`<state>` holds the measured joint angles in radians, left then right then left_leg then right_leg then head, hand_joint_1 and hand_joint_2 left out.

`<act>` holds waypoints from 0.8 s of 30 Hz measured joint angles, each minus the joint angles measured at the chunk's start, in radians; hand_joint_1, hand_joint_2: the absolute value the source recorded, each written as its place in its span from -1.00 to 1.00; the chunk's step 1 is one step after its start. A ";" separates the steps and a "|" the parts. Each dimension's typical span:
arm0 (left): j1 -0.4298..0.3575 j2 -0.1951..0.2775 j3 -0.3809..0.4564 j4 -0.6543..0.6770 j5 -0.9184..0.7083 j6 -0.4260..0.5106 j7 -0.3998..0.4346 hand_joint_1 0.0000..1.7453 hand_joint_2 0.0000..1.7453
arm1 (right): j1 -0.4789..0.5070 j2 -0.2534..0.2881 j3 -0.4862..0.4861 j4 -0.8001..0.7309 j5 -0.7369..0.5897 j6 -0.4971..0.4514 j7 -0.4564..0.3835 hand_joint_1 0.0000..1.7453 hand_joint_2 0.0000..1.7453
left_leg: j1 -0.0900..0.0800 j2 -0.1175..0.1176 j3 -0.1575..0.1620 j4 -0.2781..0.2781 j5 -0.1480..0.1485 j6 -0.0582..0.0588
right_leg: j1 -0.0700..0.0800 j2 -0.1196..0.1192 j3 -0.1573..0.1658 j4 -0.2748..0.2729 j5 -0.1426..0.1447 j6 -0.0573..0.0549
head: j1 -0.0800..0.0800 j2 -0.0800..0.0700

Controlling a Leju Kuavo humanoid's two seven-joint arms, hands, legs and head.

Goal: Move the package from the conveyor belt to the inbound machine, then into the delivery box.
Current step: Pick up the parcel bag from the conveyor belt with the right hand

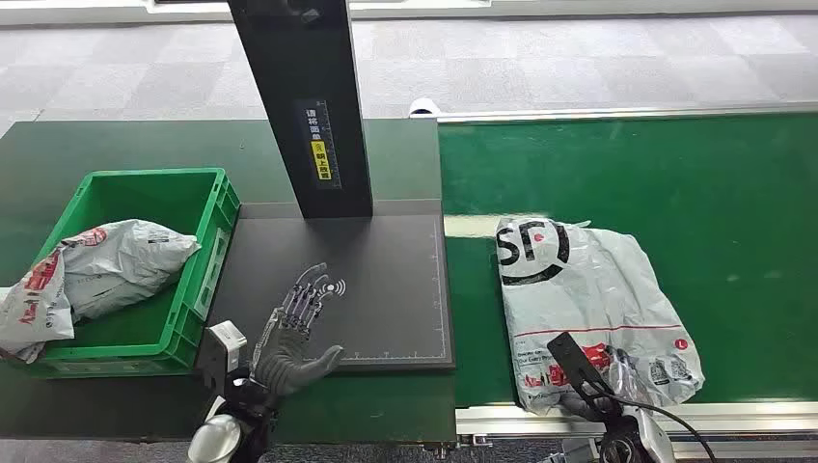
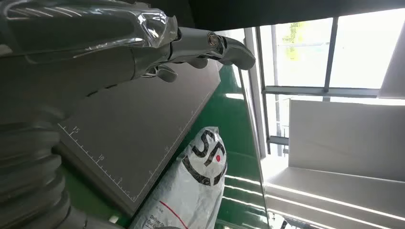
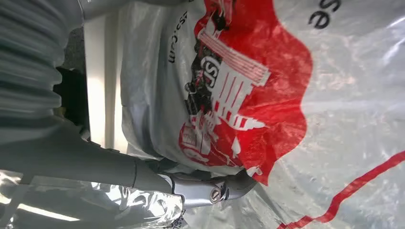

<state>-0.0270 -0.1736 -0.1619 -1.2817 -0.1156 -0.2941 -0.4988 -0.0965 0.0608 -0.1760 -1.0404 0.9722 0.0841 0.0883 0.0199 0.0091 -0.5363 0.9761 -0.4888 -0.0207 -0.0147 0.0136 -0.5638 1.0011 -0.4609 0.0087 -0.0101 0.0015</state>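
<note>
The grey and white package [image 1: 588, 289] with a black logo and red print lies flat on the green conveyor belt [image 1: 675, 183], close to its near edge; it also shows in the wrist views [image 2: 196, 186] [image 3: 286, 95]. My right hand [image 1: 590, 400] grips the package's near edge. Its thumb [image 3: 210, 191] presses into the plastic and its fingers are on top of the bag. My left hand [image 1: 294, 333] hovers open, fingers spread, over the front left of the dark scanner plate [image 1: 386, 280] of the inbound machine. The green delivery box [image 1: 207, 251] stands left of the plate.
Another grey bag [image 1: 106, 265] lies in the green box, hanging over its left rim. A black post [image 1: 309, 106] rises from the back of the scanner plate. A metal rail [image 1: 540, 417] runs along the belt's near edge.
</note>
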 joint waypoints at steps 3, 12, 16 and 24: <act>0.002 0.000 0.002 -0.006 0.001 0.006 0.004 -1.00 1.00 | -0.022 -0.006 0.016 0.028 -0.014 -0.005 -0.012 1.00 1.00 | 0.000 0.002 0.003 0.000 -0.001 0.001 | 0.000 0.002 0.002 0.000 0.000 0.000 | 0.000 0.000; 0.025 0.000 0.014 -0.038 0.001 0.011 0.008 -1.00 1.00 | -0.055 -0.022 0.061 0.054 -0.080 -0.023 -0.066 1.00 1.00 | 0.000 0.001 0.005 0.000 0.002 0.001 | 0.000 0.002 0.003 0.000 0.003 0.000 | 0.000 0.000; 0.039 0.000 0.019 -0.053 0.002 0.012 0.009 -1.00 1.00 | -0.046 -0.021 0.073 0.043 -0.125 -0.063 -0.095 1.00 1.00 | 0.000 -0.001 0.003 0.000 0.002 0.001 | 0.000 0.001 0.002 0.000 0.002 0.001 | 0.000 0.000; 0.061 0.000 0.026 -0.081 0.010 0.012 -0.010 -1.00 1.00 | 0.024 -0.007 0.070 -0.086 -0.318 -0.152 -0.257 1.00 1.00 | 0.000 -0.004 -0.003 0.000 0.002 0.001 | 0.000 -0.001 -0.003 0.000 0.002 0.001 | 0.000 0.000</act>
<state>0.0336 -0.1736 -0.1364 -1.3624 -0.1051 -0.2824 -0.5086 -0.0728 0.0542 -0.1060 -1.1260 0.6540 -0.0674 -0.1686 0.0200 0.0051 -0.5391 0.9766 -0.4872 -0.0198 -0.0149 0.0125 -0.5669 1.0010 -0.4591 0.0099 -0.0103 0.0015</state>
